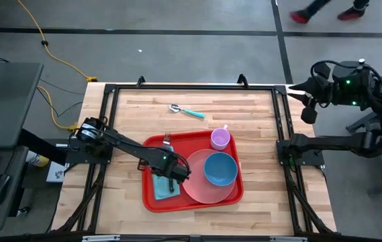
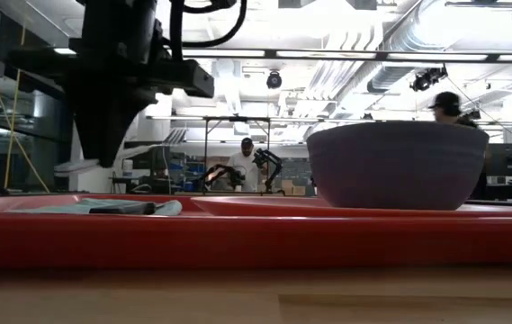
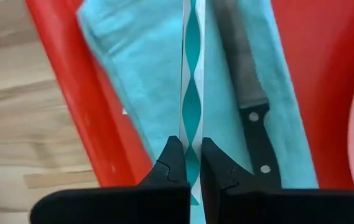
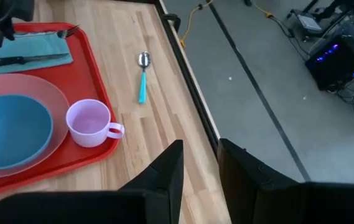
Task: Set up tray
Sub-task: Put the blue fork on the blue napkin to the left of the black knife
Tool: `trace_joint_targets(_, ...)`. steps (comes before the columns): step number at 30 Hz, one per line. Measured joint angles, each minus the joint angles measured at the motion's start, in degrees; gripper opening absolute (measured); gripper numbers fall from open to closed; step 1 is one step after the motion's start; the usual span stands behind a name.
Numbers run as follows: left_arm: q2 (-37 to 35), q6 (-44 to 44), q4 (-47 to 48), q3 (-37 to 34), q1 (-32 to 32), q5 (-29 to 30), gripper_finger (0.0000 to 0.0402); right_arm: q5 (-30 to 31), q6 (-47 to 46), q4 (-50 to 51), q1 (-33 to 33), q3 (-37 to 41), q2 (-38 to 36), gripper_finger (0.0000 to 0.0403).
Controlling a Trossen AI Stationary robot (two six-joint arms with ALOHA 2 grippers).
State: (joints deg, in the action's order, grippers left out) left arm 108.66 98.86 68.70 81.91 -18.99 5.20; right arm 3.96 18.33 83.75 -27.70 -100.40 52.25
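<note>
The red tray [image 1: 152,202] lies in the middle of the table. It holds a pink plate [image 1: 197,191] with a blue bowl [image 1: 219,168] on it, a lilac cup [image 1: 220,138] and a teal napkin [image 1: 162,190]. A black-handled knife [image 3: 251,106] lies flat along the napkin, and a fork [image 4: 71,29] is held in my left gripper above the napkin. My left gripper [image 3: 193,93] hangs shut on the fork over the napkin beside the knife, its tip [image 2: 103,160] clear of the cloth. My right gripper [image 4: 200,168] waits open over the table's far right corner [image 1: 299,91].
A spoon with a teal handle [image 1: 187,111] lies on the bare wood beyond the tray's far edge. Black frame rails [image 1: 191,86] border the table. People stand in the room behind the table, one near the middle [image 2: 247,162], one at the right [image 2: 444,103].
</note>
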Motion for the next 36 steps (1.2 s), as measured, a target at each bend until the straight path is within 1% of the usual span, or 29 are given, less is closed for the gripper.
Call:
trace_joint_targets(9, 1.17, -0.08, -4.51, 0.03, -0.53, -2.07, 0.0034, -0.96, -0.09, 0.49, 0.00, 0.00, -0.75, 0.0078)
trace_joint_targets(12, 2.62, -0.07, -4.87, 0.04, -0.79, -4.13, 0.0033, -1.00, -0.07, 0.84, 0.00, 0.00, -0.90, 0.0078)
trace_joint_targets(16, 5.32, 0.00, -6.72, -0.02, -1.32, -8.84, 0.0033, -1.00, -0.02, 0.95, -0.01, 0.00, -1.25, 0.0078)
trace_joint_targets(18, 6.11, 0.00, -9.41, -0.02, -1.74, -9.12, 0.0033, -0.90, -0.01, 0.98, -0.01, 0.00, -1.42, 0.0078)
trace_joint_targets(22, 6.04, 0.24, -11.29, 0.08, -1.64, -8.26, 0.0033, -0.87, 0.22, 0.98, 0.00, 0.00, -1.41, 0.0078)
trace_joint_targets(25, 5.65, 0.16, -8.76, 0.85, -1.52, -7.88, 0.0033, -0.85, 0.71, 0.95, 0.00, 0.00, -1.33, 0.0078)
trace_joint_targets(36, 5.56, 0.00, -7.02, 2.19, -1.59, -9.08, 0.0033, -0.91, 0.72, 1.01, 0.00, 0.00, -1.38, 0.0078)
